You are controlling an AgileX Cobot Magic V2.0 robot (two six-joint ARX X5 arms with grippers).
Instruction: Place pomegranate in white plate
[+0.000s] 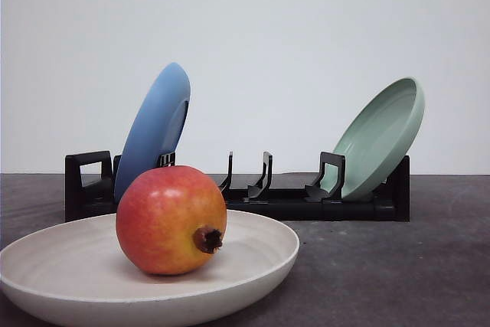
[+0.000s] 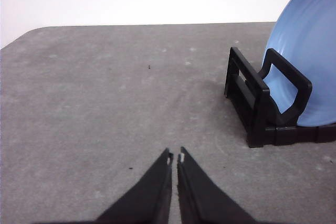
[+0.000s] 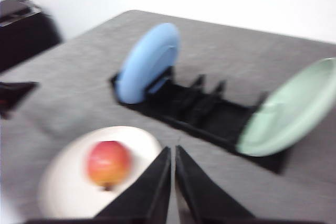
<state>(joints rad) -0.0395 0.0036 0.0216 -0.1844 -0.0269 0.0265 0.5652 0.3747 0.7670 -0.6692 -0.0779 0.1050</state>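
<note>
Big white plate up front on the table already cradling the pomegranate, crown at 4 o'clock, probably hefty, firm and roll-prone so best grabbed across the middle, both left gripper and right gripper pressed together, empty.

Smooth-skinned pomegranate, matte white plate, rough grey table
</note>
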